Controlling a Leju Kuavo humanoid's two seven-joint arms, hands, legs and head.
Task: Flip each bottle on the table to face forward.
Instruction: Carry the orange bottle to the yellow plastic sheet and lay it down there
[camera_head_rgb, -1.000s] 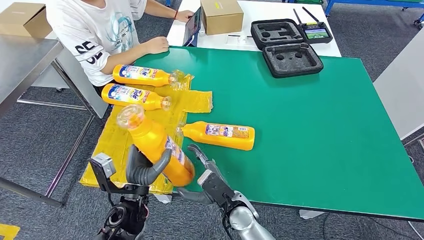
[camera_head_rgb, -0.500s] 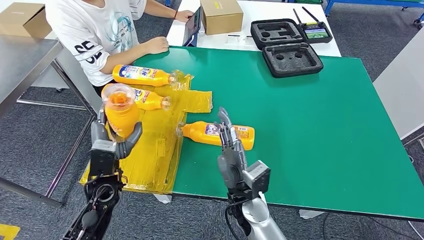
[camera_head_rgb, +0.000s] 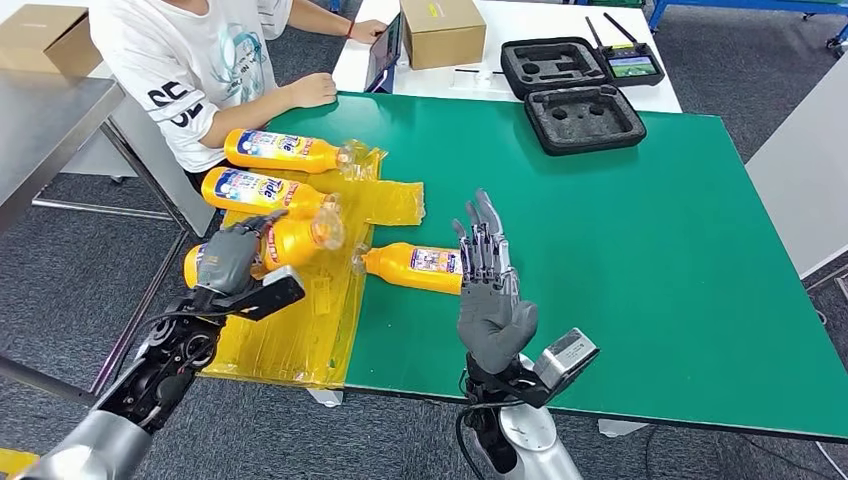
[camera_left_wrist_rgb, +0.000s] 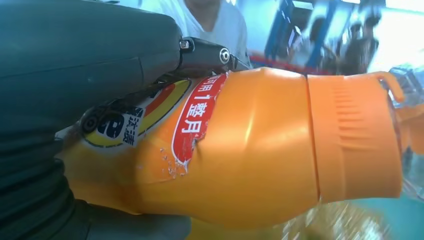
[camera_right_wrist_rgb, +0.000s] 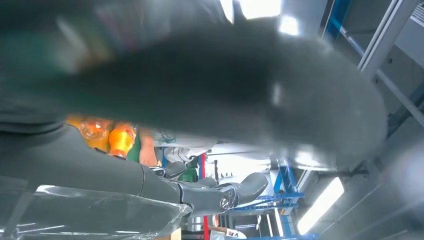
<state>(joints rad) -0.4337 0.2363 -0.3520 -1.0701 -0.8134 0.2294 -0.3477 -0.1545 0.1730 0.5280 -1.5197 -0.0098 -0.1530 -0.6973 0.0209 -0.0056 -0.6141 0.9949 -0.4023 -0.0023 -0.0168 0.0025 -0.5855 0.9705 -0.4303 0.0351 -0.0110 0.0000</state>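
Over yellow sheet (camera_head_rgb: 300, 320), left hand (camera_head_rgb: 232, 258) gripping bottle (camera_head_rgb: 290, 240), seemingly sideways

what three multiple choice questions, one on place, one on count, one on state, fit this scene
1. Where does the bottle nearest the right robot hand lie?
A. on the green table
B. in the foam case
C. on the cardboard box

2. How many orange bottles show in the head view?
A. two
B. four
C. six

3. What is the left robot hand doing?
A. hanging with nothing in it
B. gripping an orange bottle
C. pressing the tablet

Answers:
1. A: the lone orange bottle lies on its side on the green table, partly behind the raised right robot hand.
2. B: two lie on the yellow plastic sheet near the person, one is held, one lies on the table.
3. B: its fingers wrap the held bottle.
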